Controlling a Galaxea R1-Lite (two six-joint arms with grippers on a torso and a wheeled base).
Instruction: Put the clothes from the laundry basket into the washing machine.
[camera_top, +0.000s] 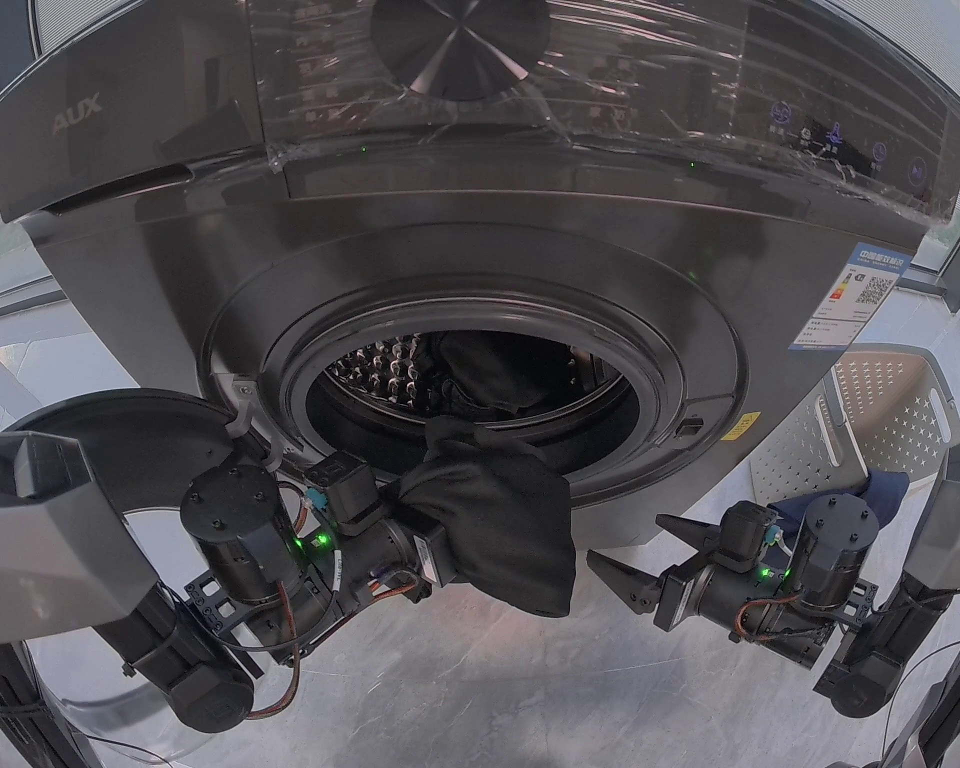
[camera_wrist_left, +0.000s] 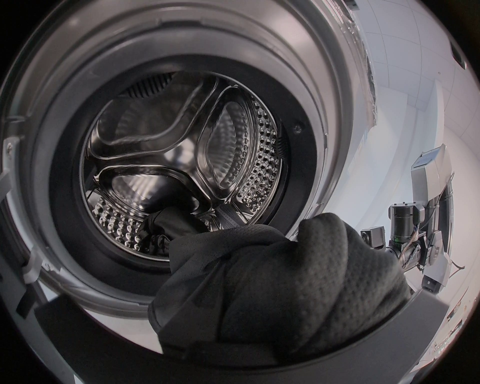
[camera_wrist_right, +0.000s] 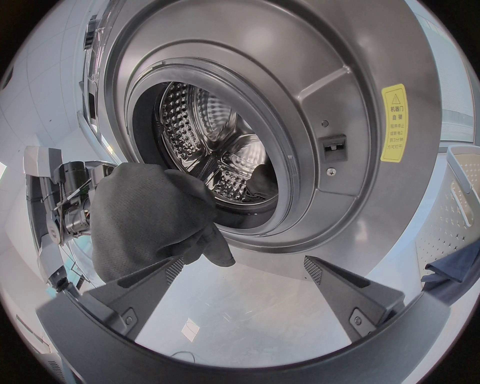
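Observation:
A black garment (camera_top: 505, 520) hangs over the lower rim of the washing machine's drum opening (camera_top: 470, 400), part of it drooping outside. My left gripper (camera_top: 445, 548) is shut on it just below the rim, its fingers buried in the cloth (camera_wrist_left: 290, 280). Another dark garment (camera_top: 490, 370) lies inside the steel drum (camera_wrist_left: 170, 222). My right gripper (camera_top: 630, 545) hangs open and empty to the right of the opening, below the machine's front, its fingers (camera_wrist_right: 150, 280) spread wide. The white laundry basket (camera_top: 890, 400) stands at the right with a blue garment (camera_top: 885, 492) in it.
The round machine door (camera_top: 130, 440) stands swung open at the left, close beside my left arm. Grey floor (camera_top: 520, 680) lies below both grippers. The machine's front panel (camera_wrist_right: 350, 125) with a yellow sticker rises just ahead of the right gripper.

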